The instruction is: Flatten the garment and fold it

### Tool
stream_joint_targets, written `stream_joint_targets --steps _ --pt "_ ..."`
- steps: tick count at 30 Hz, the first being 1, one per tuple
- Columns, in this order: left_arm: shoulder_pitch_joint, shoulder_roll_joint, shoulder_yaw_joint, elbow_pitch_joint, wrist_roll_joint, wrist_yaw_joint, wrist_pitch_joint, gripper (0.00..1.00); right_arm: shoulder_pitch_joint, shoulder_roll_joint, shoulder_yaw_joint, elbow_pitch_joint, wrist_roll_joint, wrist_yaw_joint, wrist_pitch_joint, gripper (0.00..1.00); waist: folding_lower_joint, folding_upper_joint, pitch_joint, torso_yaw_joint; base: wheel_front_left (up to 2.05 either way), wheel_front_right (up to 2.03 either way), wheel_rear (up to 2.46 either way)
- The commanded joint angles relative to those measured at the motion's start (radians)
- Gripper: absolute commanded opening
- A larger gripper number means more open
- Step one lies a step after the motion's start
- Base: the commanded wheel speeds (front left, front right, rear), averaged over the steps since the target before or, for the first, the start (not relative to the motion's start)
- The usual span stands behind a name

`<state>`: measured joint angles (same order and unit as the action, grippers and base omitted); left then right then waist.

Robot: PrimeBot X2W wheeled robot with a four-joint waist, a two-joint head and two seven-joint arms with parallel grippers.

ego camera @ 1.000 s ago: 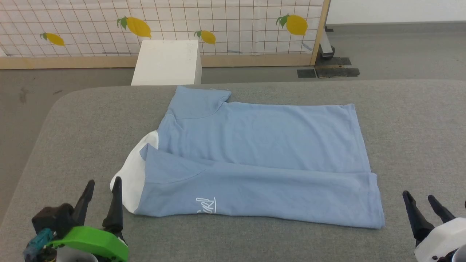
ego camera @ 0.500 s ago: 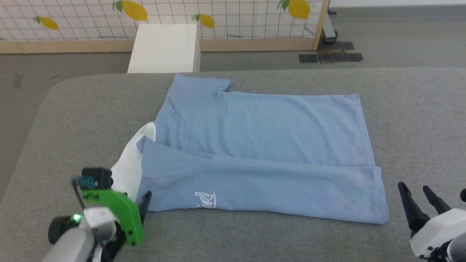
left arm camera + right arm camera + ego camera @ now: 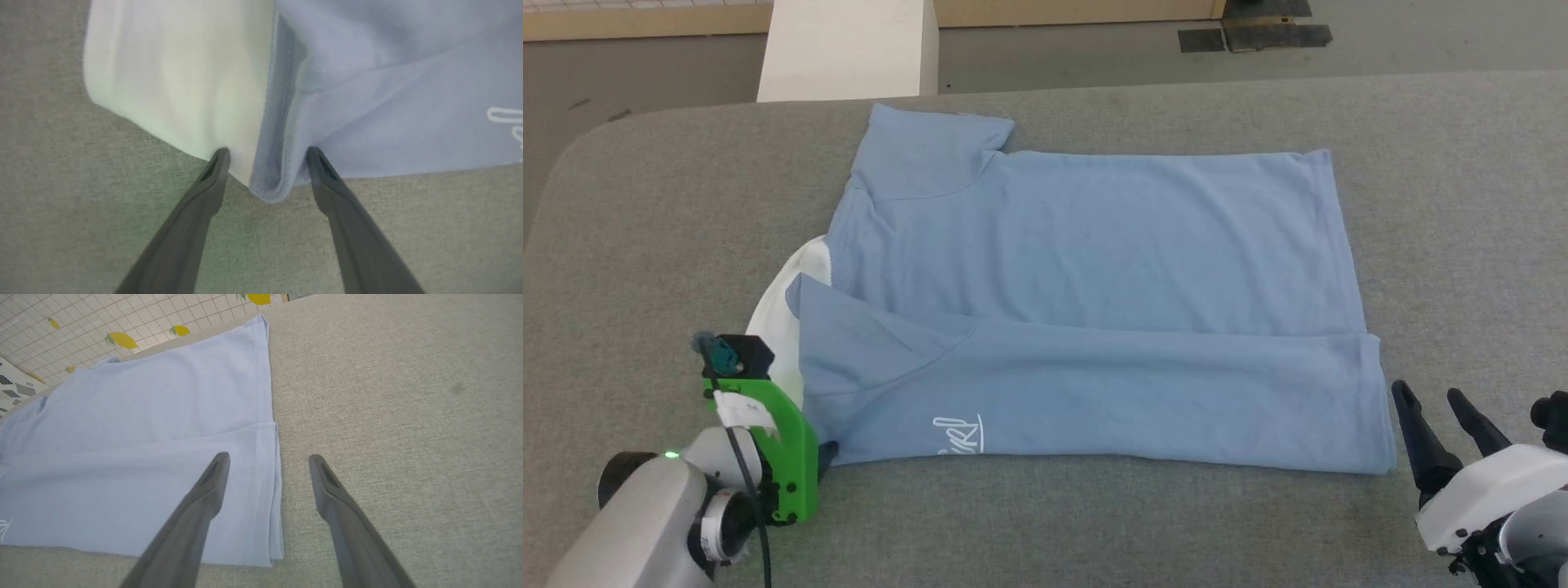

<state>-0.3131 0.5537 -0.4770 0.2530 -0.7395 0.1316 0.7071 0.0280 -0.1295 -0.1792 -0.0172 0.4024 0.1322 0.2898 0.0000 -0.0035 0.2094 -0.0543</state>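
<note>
On the grey fabric-covered counter (image 3: 645,212), the light blue short-sleeved cotton T-shirt (image 3: 1094,269) lies flat, its near long edge folded over and its white neck panel (image 3: 776,302) poking out at left. Left tool (image 3: 265,153): released, fingers spread astride the shirt's near-left corner, tips at the cloth edge. Right tool (image 3: 1429,394): released, holding nothing, just beside the near-right hem corner.

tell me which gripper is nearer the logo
Left. The left gripper straddles the garment at its neck-end corner, close to the logo; the right gripper is at the far hem corner.
</note>
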Motion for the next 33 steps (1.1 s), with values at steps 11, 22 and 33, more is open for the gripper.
stream_joint_targets --steps 11,22,33 --pt "0.098 -0.042 0.094 -0.025 -0.127 -0.012 -0.107 0.0 -0.057 -0.054 0.029 0.011 -0.086 -0.002 0.137 1.0 0.0 0.0035 -0.002 0.008 0.0 0.0 0.0" --pt "0.174 -0.001 0.176 -0.27 -0.155 0.041 -0.157 0.0 -0.197 -0.099 0.13 0.037 -0.193 -0.002 0.69 1.0 0.0 0.0035 0.079 0.053 0.0 0.0 0.0" --pt "0.176 -0.017 0.179 -0.247 -0.176 0.033 -0.173 0.0 -0.212 -0.071 0.151 0.022 -0.192 -0.002 0.806 0.0 0.0 0.0035 0.085 0.055 0.0 0.0 0.0"
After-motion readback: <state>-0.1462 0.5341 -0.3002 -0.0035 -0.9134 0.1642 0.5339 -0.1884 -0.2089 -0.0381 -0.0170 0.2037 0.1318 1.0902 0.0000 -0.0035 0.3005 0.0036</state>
